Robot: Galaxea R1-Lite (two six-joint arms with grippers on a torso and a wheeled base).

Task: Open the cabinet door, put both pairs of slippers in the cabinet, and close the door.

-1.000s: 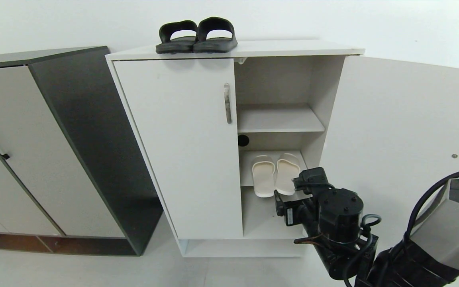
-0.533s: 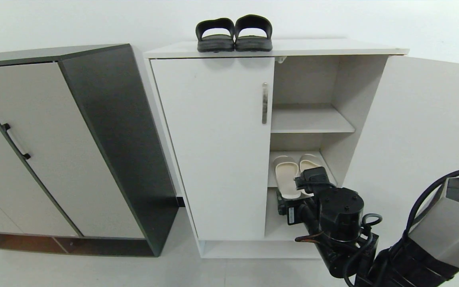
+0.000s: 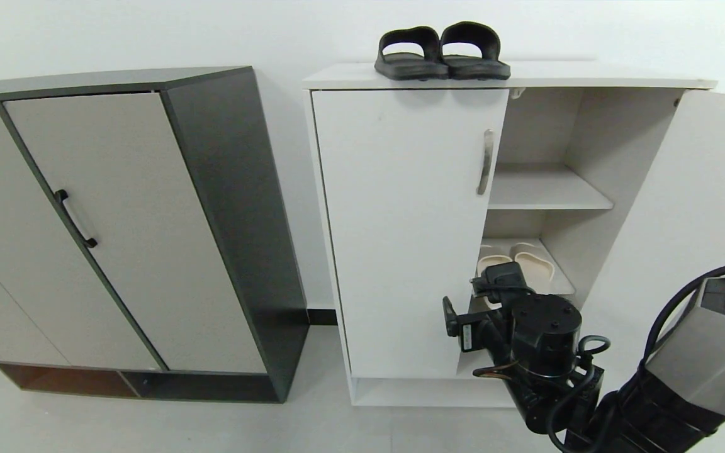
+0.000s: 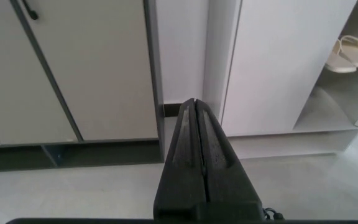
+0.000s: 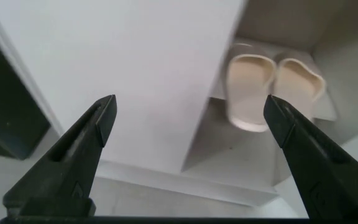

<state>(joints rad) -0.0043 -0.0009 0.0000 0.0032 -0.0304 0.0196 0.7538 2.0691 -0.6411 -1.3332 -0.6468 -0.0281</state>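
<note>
A pair of black slippers stands on top of the white cabinet. Its right door is swung open and its left door is closed. A cream pair of slippers lies side by side on the cabinet's middle shelf. My right gripper hangs open and empty in front of the open side, a little short of the cream pair. My left gripper is shut with nothing in it, low down, pointing at the gap between the two cabinets.
A dark grey cabinet with closed doors and black handles stands left of the white one. The upper shelf and the bottom compartment hold nothing. The floor in front is bare.
The head camera has turned, so both cabinets sit farther right in the picture. My right arm holds much the same pose and now covers part of the cream slippers.
</note>
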